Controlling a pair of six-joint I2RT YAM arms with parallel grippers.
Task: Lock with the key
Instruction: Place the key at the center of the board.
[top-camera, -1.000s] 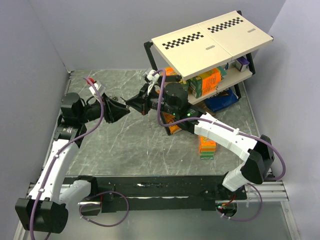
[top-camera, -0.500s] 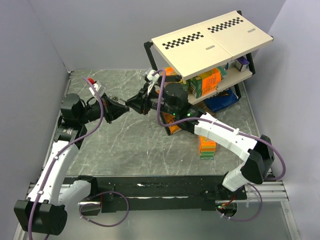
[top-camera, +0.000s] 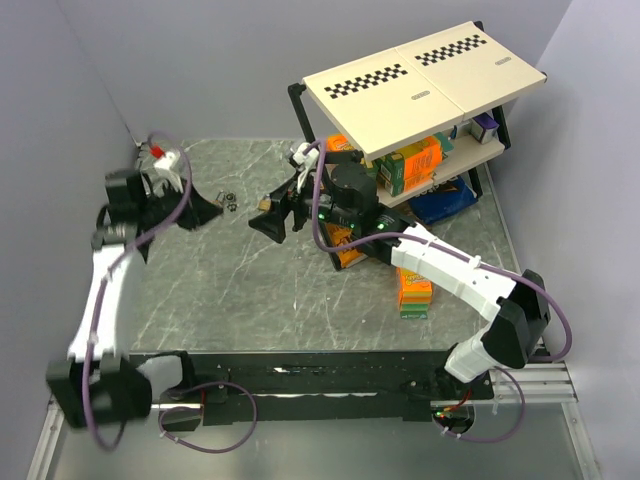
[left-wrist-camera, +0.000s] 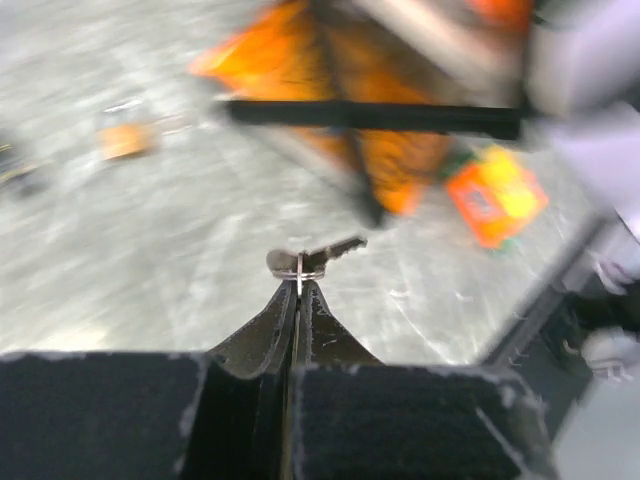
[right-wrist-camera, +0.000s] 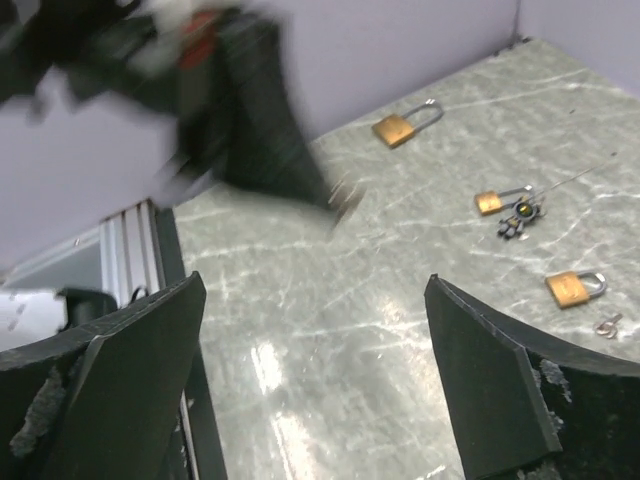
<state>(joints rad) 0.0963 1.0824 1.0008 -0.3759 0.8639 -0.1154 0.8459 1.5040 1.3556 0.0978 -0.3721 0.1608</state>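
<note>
My left gripper (left-wrist-camera: 298, 285) is shut on the ring of a small silver key (left-wrist-camera: 318, 255), whose blade sticks out to the right past the tips. In the top view that gripper (top-camera: 208, 210) hangs over the back left of the table. My right gripper (right-wrist-camera: 313, 285) stands wide open with nothing between its fingers, and sits near mid table (top-camera: 268, 222) in the top view. Three brass padlocks (right-wrist-camera: 400, 128) (right-wrist-camera: 492, 201) (right-wrist-camera: 570, 288) lie on the marble table (right-wrist-camera: 330, 330). The left arm shows as a blur (right-wrist-camera: 240, 140) in the right wrist view.
A dark key bunch (right-wrist-camera: 520, 218) and a small loose key (right-wrist-camera: 607, 323) lie among the padlocks. A shelf rack (top-camera: 420, 80) with boxes stands at the back right. Orange boxes (top-camera: 415, 290) lie in front of it. Grey walls close in the left and back.
The two grippers met at mid table. The left one shut on the key and the right one opened. The left arm then started to swing back to the left with the key.
</note>
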